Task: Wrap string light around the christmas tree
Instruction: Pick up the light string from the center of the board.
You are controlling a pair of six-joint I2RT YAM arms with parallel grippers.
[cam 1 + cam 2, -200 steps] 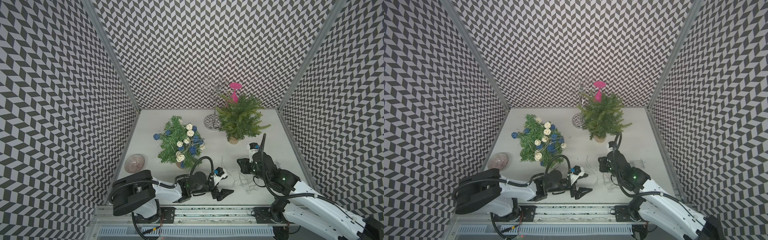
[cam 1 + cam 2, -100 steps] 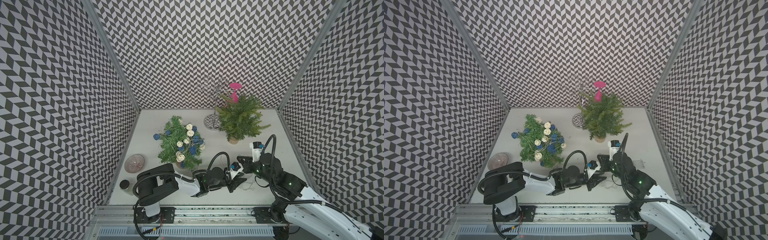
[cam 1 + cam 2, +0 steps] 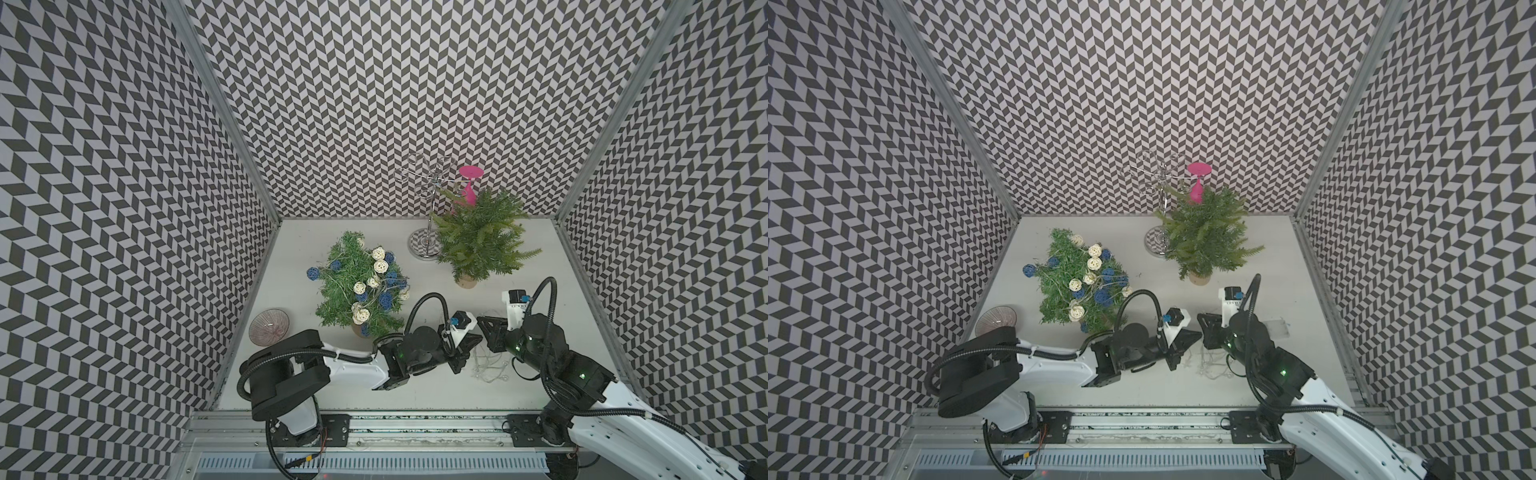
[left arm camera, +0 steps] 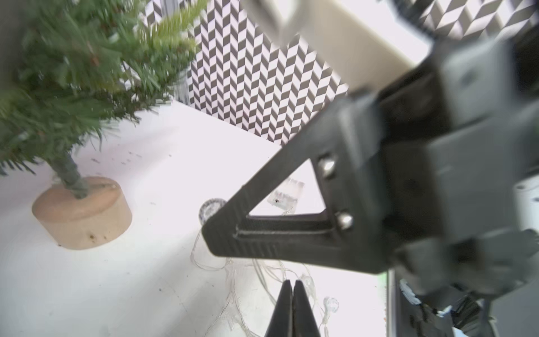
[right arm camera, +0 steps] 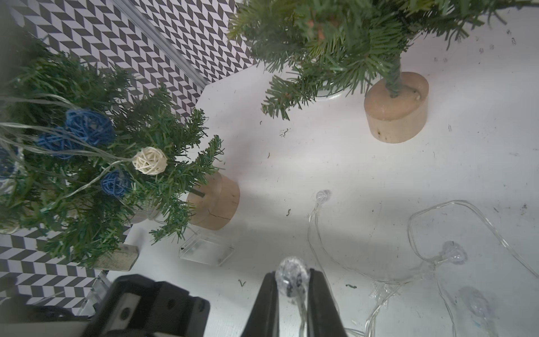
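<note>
The string light (image 3: 488,368), a clear wire with clear bulbs, lies in a loose pile at the table's front, between my two grippers. My right gripper (image 5: 292,280) is shut on one clear bulb (image 5: 292,274), just above the table. My left gripper (image 4: 292,284) is shut, its tips down among the wire strands (image 4: 230,280). I cannot tell whether a strand is pinched. In both top views the two grippers meet tip to tip (image 3: 478,340) (image 3: 1202,322). The bare christmas tree (image 3: 478,245) stands on a wooden base (image 5: 396,108) behind them.
A second tree (image 3: 361,286) with blue and white balls stands at the left, a clear box (image 5: 205,249) by its base. A metal stand (image 3: 426,247) with a pink glass (image 3: 469,187) is behind the bare tree. A glass bowl (image 3: 269,326) sits front left. Patterned walls close three sides.
My left arm has swung right from the front middle to the string pile, and its jaws have gone from open to shut. The right gripper has stayed shut on the bulb.
</note>
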